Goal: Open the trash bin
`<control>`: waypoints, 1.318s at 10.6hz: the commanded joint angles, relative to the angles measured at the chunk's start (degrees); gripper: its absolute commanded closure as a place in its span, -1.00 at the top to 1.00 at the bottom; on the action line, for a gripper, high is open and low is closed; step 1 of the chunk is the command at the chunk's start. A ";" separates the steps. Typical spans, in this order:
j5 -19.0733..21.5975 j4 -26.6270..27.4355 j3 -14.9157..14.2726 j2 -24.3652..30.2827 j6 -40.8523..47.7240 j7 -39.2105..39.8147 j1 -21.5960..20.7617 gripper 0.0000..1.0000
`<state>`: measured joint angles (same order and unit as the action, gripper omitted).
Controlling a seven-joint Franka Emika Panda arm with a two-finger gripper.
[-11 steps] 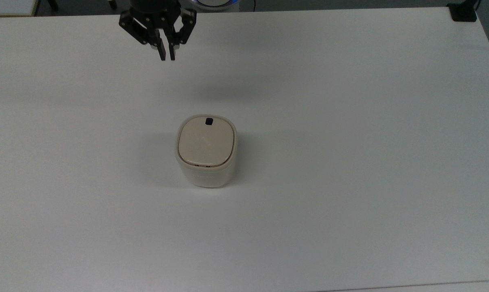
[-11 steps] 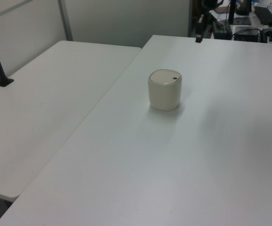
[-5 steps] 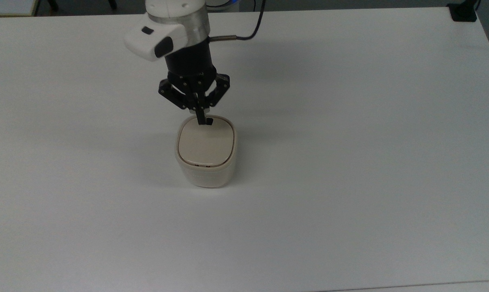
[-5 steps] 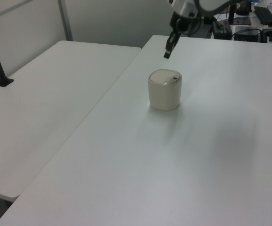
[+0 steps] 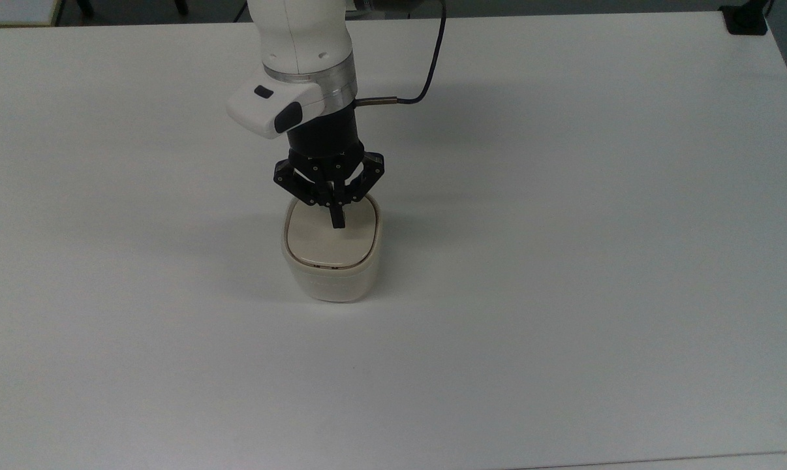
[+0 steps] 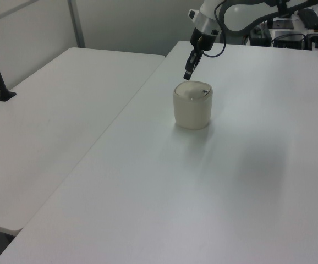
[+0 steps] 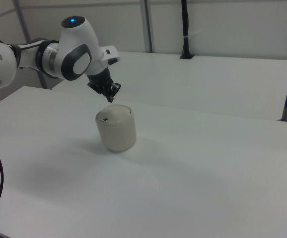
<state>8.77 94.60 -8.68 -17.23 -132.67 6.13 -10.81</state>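
A white table (image 5: 563,261) adjoins a second white table (image 6: 49,126), with a black pole (image 7: 184,29) behind.

The trash bin (image 5: 331,277) looks smooth matt plastic (its lid (image 5: 325,245) too) on a matt table (image 5: 563,261).

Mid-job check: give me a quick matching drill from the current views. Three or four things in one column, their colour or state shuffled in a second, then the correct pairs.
Things:
1. trash bin
2. lid
3. button
4. gripper

States:
A. black fingers closed together, hanging just above the lid
B. small black square near one edge of the lid
C. flat, beige, down on the bin
D. cream-white, standing upright on the white table

Pairs: 1-D, 2-C, 3-B, 4-A
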 commanded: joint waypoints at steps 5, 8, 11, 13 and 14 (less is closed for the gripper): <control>-0.60 3.31 -0.20 0.09 7.24 4.50 -0.18 -1.00; -2.18 3.67 -0.20 -1.57 7.25 4.33 -0.18 -1.00; -2.09 2.71 -0.20 2.44 12.04 4.06 0.43 -1.00; -2.09 2.26 -0.29 7.54 19.51 3.97 2.18 -1.00; -2.18 2.26 -0.29 9.83 23.38 3.97 3.06 -0.84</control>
<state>7.58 95.48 -8.98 -14.19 -117.48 9.55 -9.75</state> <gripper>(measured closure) 0.991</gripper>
